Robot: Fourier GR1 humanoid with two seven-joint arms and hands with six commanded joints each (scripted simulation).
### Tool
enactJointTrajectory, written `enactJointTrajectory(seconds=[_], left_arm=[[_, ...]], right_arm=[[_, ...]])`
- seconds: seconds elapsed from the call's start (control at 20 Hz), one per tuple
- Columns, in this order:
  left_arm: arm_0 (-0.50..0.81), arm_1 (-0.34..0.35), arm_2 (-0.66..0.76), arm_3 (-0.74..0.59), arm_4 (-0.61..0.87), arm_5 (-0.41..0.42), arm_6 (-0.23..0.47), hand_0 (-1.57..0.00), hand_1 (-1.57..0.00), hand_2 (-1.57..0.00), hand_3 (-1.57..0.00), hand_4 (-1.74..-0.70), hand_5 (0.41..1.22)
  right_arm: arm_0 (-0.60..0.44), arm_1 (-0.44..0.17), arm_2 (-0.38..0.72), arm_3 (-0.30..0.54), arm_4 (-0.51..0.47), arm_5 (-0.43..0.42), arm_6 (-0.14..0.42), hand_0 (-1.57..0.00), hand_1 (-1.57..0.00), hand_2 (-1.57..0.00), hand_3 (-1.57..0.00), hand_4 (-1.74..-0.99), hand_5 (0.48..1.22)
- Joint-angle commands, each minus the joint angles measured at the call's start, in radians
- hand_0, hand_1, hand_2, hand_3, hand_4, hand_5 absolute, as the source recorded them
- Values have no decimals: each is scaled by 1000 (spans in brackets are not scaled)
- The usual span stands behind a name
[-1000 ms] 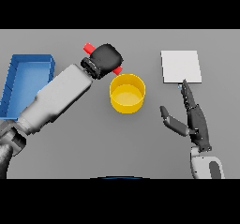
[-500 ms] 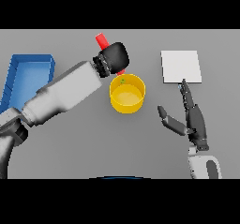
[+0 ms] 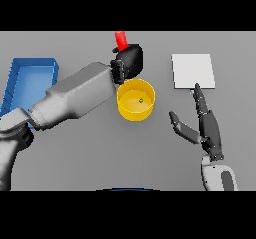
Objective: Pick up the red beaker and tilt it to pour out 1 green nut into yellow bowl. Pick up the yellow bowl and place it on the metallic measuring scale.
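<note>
**Ana:** Head view, looking down on a grey counter (image 3: 75, 153). What is the robot doing?

**Ben:** Its left hand (image 3: 129, 63) hangs just behind the far rim of a yellow bowl (image 3: 135, 100), its fingers curled round a red beaker (image 3: 120, 41). Only the beaker's bottom shows, a short red stub poking out above the dark hand and pointing away from the robot.

**Ana:** Has anything gone into the bowl?

**Ben:** One small green nut (image 3: 141, 101) lies on the bowl's floor, near the middle. So the pour looks done, as far as I can judge.

**Ana:** How should the step be finished well?

**Ben:** I would bring the beaker back upright at once so no second nut slips out, then move it clear of the bowl before letting go, keeping the arm from knocking the rim.

**Ana:** Describe the bowl.

**Ben:** Round, bright yellow, with straight low walls and an open top; it stands upright in the middle of the counter. It should be easy to grip by the wall.

**Ana:** And the rest?

**Ben:** The right hand (image 3: 207, 128) rests to the right, fingers straight, holding nothing. A pale square scale (image 3: 193, 70) lies just beyond its fingertips. A blue tray (image 3: 30, 65) sits far left.
</note>
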Motion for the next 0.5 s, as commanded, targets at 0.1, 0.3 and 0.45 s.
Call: enactJointTrajectory(seconds=[0.1,0.3,0.45], left_arm=[[-84,-17,-17,20,-33,6,-40,-1571,-1571,-1571,-1570,-1732,1221],[-257,20,43,121,-33,29,-92,-1571,-1571,-1571,-1571,-1727,1221],[-326,82,148,194,11,66,-66,-1571,-1571,-1571,-1571,-1720,1221]], right_arm=[[-3,4,0,14,10,-10,2,1,1,1,1,-1138,572],[2,-3,5,-5,15,-6,-12,1,1,1,1,-1133,557],[-9,2,6,4,1,4,-12,1,1,1,1,-1128,554]])
